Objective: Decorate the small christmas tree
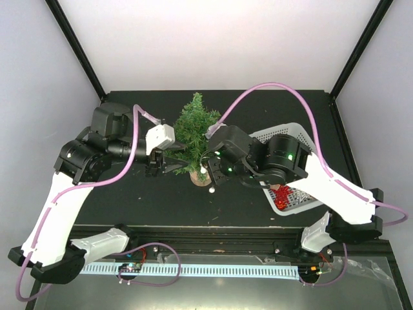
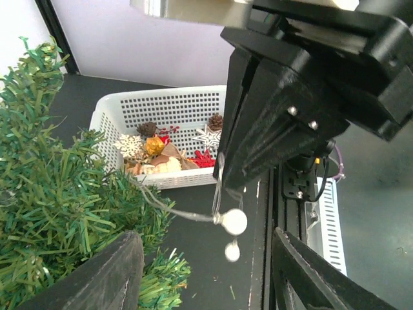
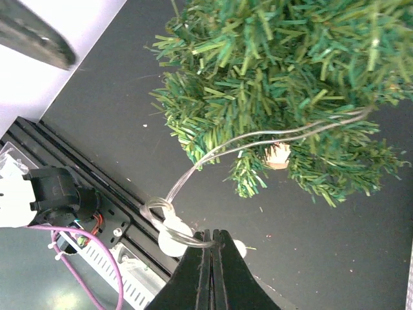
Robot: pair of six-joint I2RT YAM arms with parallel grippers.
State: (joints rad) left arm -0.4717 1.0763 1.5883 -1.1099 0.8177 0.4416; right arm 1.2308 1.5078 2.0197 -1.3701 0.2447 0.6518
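tree (image 1: 193, 132) upright, tip up, well off bench (image 1: 129, 200) edges; left claw (image 2: 203, 239) apart beside it, right claw (image 3: 211, 242) clamped on light string (image 3: 258, 145)

No text, label, brand, number or sign can be read in any of the three views.
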